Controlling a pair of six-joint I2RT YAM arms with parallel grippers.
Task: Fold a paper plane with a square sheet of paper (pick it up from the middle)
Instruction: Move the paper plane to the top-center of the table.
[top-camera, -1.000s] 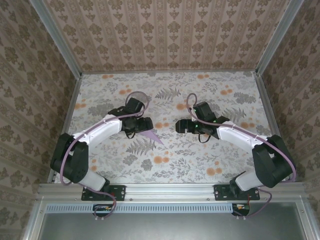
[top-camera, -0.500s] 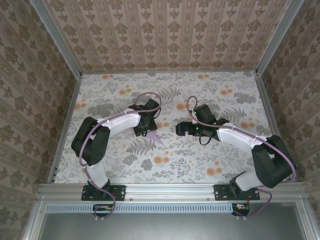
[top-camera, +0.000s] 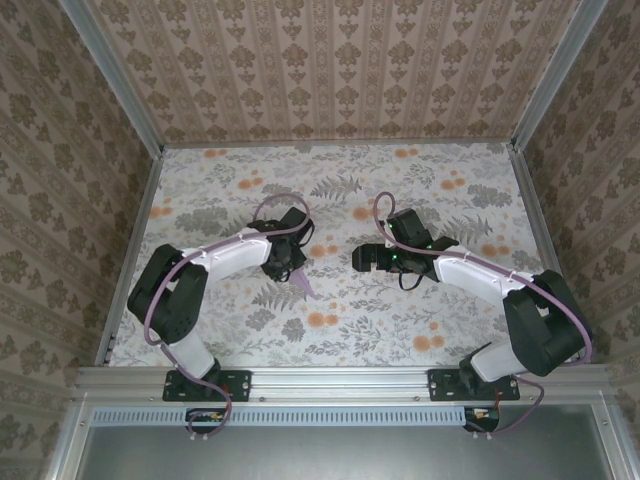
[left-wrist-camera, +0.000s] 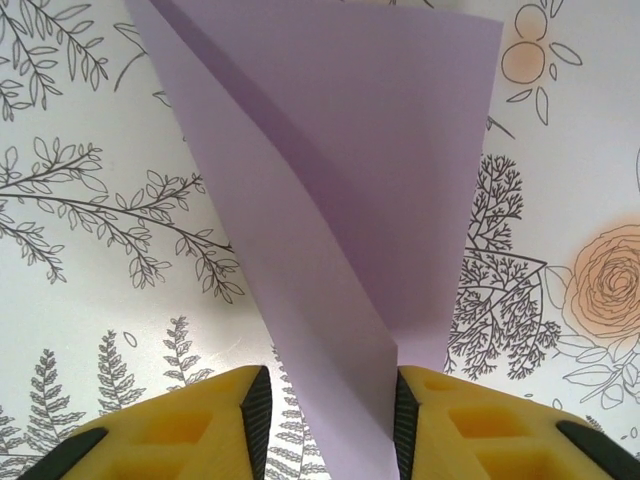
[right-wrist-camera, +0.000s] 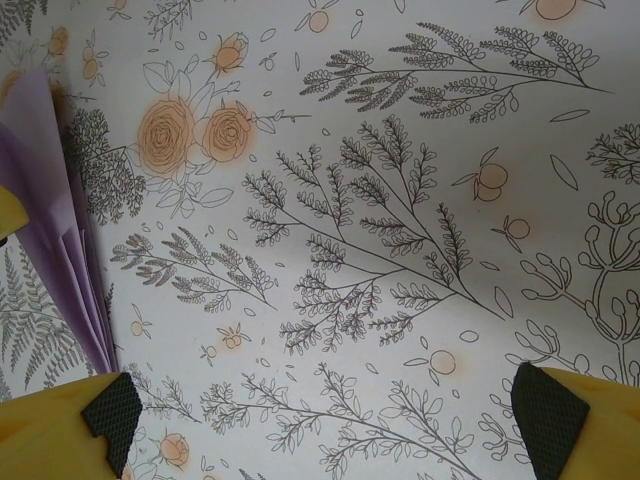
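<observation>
Left gripper (left-wrist-camera: 328, 405) — jaws half-closed around paper plane (left-wrist-camera: 330, 200)

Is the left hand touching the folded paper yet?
Touching. In the left wrist view the folded lilac paper runs down between the left hand's fingers, its right edge against the right pad; a sliver of table shows beside the left pad.

A table (top-camera: 400, 330) with a white cloth printed in grey ferns and orange roses sits between three walls (top-camera: 330, 65) of beige damask wallpaper. Aluminium rails (top-camera: 340, 380) frame it. Light seems soft and even.
</observation>
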